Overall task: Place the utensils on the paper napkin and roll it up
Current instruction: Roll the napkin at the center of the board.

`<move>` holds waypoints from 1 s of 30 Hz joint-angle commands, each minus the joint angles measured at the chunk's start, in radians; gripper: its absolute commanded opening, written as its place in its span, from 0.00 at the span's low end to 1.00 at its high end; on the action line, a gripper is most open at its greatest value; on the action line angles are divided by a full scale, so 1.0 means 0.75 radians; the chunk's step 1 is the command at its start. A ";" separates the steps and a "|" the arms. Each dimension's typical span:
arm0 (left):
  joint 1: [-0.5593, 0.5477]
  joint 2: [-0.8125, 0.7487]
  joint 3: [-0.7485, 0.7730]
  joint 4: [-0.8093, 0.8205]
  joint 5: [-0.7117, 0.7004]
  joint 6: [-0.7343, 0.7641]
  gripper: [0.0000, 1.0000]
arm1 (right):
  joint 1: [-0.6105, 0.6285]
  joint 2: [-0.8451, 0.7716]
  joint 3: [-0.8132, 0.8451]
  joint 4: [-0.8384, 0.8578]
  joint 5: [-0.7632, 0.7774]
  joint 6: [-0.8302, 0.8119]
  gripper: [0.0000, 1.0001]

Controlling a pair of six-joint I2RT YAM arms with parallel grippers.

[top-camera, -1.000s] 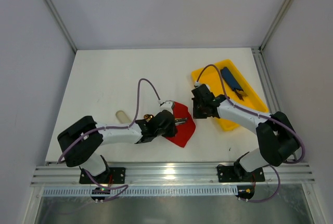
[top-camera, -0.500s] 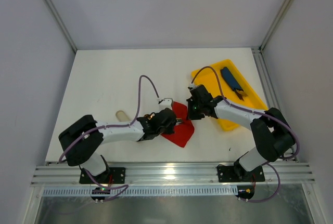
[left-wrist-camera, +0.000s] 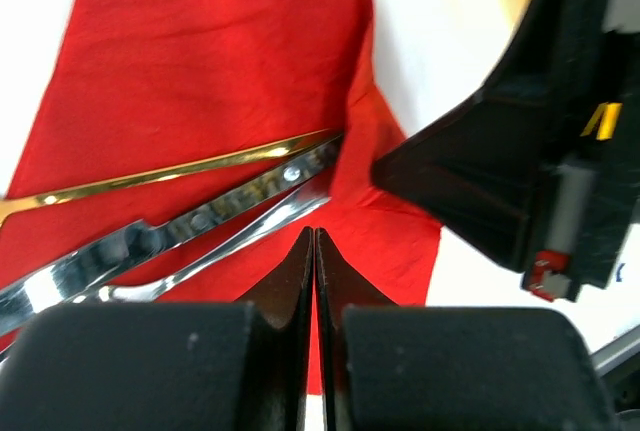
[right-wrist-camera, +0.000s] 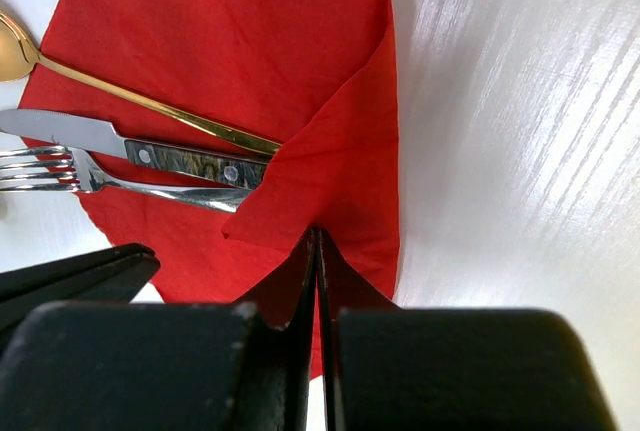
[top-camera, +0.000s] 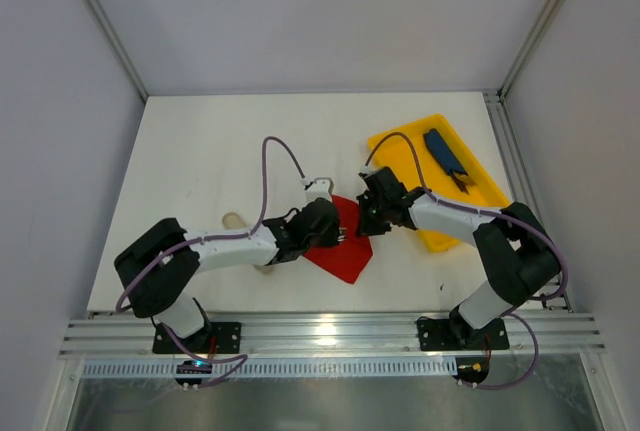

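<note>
Overhead, the left claw (top-camera: 330, 229) and the right claw (top-camera: 368, 219) are seen meeting over the red paper napkin (top-camera: 345, 256), which lies on the white tabletop (top-camera: 220, 151) near its front edge, just left of the yellow tray (top-camera: 400, 136). A dark-blue oblong item (top-camera: 445, 154) rests in the tray, and a beige sleeve (top-camera: 233, 219) lies on the tabletop beside the left arm, partly covered by it. From the left wrist, the left claw is seen closed, finger against finger, with its tips low over the napkin; whether paper is nipped between them cannot be told. A gold spoon (left-wrist-camera: 180, 173), a knife (left-wrist-camera: 200, 219) with a riveted handle and a fork (left-wrist-camera: 235, 243) are laid side by side across the napkin, their handle ends tucked under a raised fold of red paper. The black body of the right claw is seen just beyond that fold. From the right wrist, the right claw is likewise seen closed, its tips at the lower edge of a napkin corner folded over the three handles; a grip on the paper cannot be confirmed. The spoon bowl, knife blade and fork tines reach past the napkin's left edge onto the tabletop.
</note>
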 commanded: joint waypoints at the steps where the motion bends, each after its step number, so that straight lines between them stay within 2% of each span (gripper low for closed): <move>1: 0.007 0.022 0.026 0.149 0.023 0.011 0.00 | -0.003 0.023 0.005 0.056 -0.030 0.004 0.04; 16: 0.021 0.171 0.055 0.280 0.083 -0.030 0.00 | -0.003 0.033 -0.006 0.054 -0.026 0.002 0.04; 30: 0.037 0.231 0.049 0.307 0.070 -0.060 0.00 | -0.005 0.029 -0.004 0.036 -0.030 -0.018 0.04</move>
